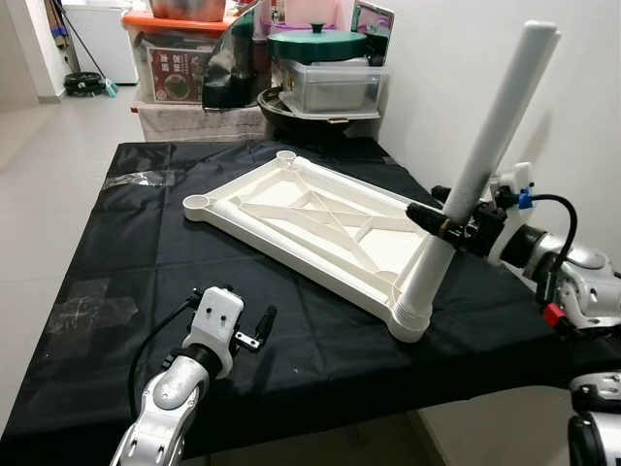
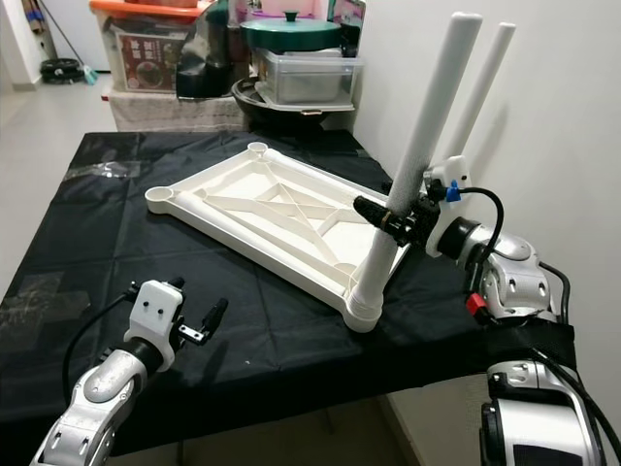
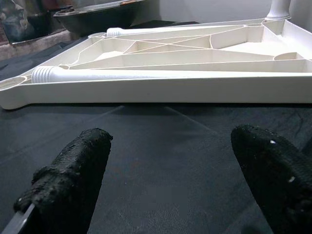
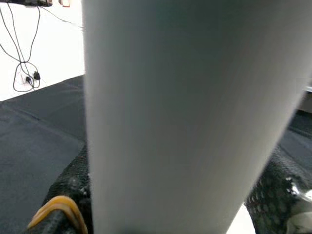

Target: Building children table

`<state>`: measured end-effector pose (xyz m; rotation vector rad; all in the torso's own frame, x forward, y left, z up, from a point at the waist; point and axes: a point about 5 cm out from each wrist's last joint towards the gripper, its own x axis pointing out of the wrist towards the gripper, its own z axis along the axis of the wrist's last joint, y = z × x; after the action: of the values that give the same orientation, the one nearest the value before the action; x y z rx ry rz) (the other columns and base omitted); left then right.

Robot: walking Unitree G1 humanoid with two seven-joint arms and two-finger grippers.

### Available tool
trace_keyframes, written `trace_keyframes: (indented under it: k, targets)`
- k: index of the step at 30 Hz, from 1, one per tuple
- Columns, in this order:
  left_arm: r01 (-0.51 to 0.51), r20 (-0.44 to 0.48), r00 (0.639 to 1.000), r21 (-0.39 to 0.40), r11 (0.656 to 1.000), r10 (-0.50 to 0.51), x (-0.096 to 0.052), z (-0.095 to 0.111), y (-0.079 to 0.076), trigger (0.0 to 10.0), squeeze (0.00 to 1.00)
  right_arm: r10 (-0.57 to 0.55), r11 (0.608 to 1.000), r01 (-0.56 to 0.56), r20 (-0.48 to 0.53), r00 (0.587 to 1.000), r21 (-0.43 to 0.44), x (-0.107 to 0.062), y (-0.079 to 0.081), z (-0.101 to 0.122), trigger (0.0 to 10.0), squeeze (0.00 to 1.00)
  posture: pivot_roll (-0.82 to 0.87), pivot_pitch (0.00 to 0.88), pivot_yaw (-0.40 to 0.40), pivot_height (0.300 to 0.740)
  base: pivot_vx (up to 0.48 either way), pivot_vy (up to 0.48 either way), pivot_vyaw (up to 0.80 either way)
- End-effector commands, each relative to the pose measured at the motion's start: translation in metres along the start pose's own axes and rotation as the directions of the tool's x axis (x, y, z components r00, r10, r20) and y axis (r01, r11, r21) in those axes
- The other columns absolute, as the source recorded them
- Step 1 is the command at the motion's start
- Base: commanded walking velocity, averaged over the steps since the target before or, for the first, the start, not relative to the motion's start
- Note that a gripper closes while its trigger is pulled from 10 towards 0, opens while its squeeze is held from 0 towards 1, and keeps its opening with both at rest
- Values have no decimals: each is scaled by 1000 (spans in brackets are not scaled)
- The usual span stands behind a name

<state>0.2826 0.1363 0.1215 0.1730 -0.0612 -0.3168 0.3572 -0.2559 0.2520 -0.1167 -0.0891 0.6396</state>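
Right gripper [image 1: 439,222] clamps smooth white tubular leg [image 1: 485,155], seemingly seated in ribbed tabletop [image 1: 310,221].

A table covered by a black cloth [image 1: 116,252] carries the things. On it, upside down and set at an angle, lies a white plastic tabletop [image 1: 310,228], its ribbed underside facing up, with round leg sockets at the corners and one white leg [image 1: 480,170] standing tilted in the near right corner socket. Near the far left edge of the cloth lies what looks like a crumpled piece of clear plastic [image 1: 141,179], and a patch of tape [image 1: 92,306] sits flat on the near left part.
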Motion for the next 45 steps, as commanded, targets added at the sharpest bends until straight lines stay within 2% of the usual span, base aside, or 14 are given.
trace_keyframes:
  k: [1, 2, 11, 14, 15, 16, 19, 22, 24, 32, 35, 37, 43, 45]
  targets:
    - [6, -11, 1000, 2, 1000, -6, -2, -4, -3, 10000, 0, 4, 1000, -4, -10, 1000, -6, 1, -2, -2, 10000, 0, 81, 0, -111, 740, 0, 0, 0]
    - [5, -11, 1000, 2, 1000, -5, -2, -4, -3, 10000, 0, -6, 1000, 6, -10, 1000, 2, 1, -5, -4, 0, 0, 83, 0, -116, 740, 0, 0, 0]
    - [3, -16, 1000, 2, 1000, -3, -3, -5, -4, 10000, 0, -82, 997, 83, -46, 996, 7, 3, -3, -22, 0, 0, 74, 0, -111, 740, 0, 0, 0]
    - [6, -18, 1000, 2, 1000, -6, -3, -5, -5, 10000, 0, -215, 976, 218, -90, 972, 20, 9, -1, -34, 0, 0, 68, 0, -108, 740, 0, 0, 0]
    - [9, -19, 1000, 1, 1000, -9, -3, -6, -5, 10000, 0, -388, 914, 402, -162, 907, 63, 13, -2, -47, 0, 0, 63, 0, -104, 740, 0, 0, 0]
    - [9, -19, 1000, 1, 1000, -9, -3, -6, -5, 10000, 0, -388, 914, 402, -162, 907, 63, 13, -2, -47, 0, 0, 63, 0, -104, 740, 0, 0, 0]
    - [16, -23, 1000, 0, 1000, -16, -2, -6, -7, 10000, 0, -547, 808, 582, -250, 799, 93, 19, 2, -62, 0, 0, 60, 0, -99, 740, 0, 0, 0]
    - [22, -26, 999, 0, 1000, -22, -1, -7, -8, 10000, 0, -588, 749, 642, -279, 759, 166, 31, 16, -71, 0, 0, 58, 0, -99, 740, 0, 0, 0]
    - [22, -28, 999, 0, 1000, -22, -1, -7, -8, 10000, 0, -635, 677, 704, -313, 706, 215, 38, 30, -82, 0, 0, 66, 0, -105, 740, 0, 0, 0]
    - [1, -48, 999, 2, 1000, -1, -3, -10, -5, 10000, 0, -647, 627, 759, -424, 634, 176, 60, 84, -109, 0, 0, 68, 0, -118, 740, 0, 0, 0]
    - [-1, -49, 999, -6, 1000, 0, -2, -10, -6, 10000, 0, -669, 591, 790, -448, 593, 162, 62, 86, -109, 0, 0, 63, 0, -122, 740, 0, 0, 0]
    - [0, -49, 999, -10, 1000, -1, -1, -10, -8, 10000, 0, -721, 504, 851, -471, 508, 147, 61, 81, -108, 0, 0, 65, 0, -130, 740, 0, 0, 0]
    - [-13, -56, 998, -7, 1000, 12, -2, -11, -7, 10000, 0, -777, 442, 888, -439, 451, 130, 63, 79, -97, 0, 0, 67, 0, -135, 740, 0, 0, 0]
    - [-15, -57, 998, -5, 1000, 15, -2, -11, -7, 10000, 0, -772, 454, 881, -434, 464, 133, 65, 83, -95, 0, 0, 67, 0, -135, 740, 0, 0, 0]
